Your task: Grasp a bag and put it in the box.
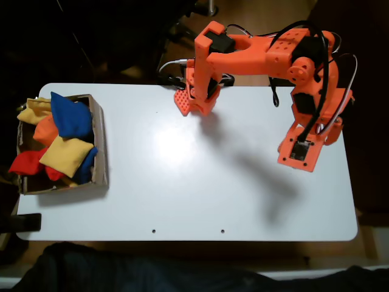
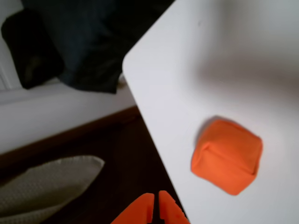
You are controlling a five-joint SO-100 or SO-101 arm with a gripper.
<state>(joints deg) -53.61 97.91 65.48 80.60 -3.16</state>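
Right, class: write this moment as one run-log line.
phase: pre-grasp | end effector: shut, empty | orange bag: on table near edge, ungrasped | box: holds other beanbags

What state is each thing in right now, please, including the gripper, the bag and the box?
Gripper: fingers shut together, holding nothing, above the table edge.
Orange bag: lying loose on the white table near its edge, not held.
Box: open-topped, on the table's left end in the fixed view, already piled with blue, yellow, red and orange bags.
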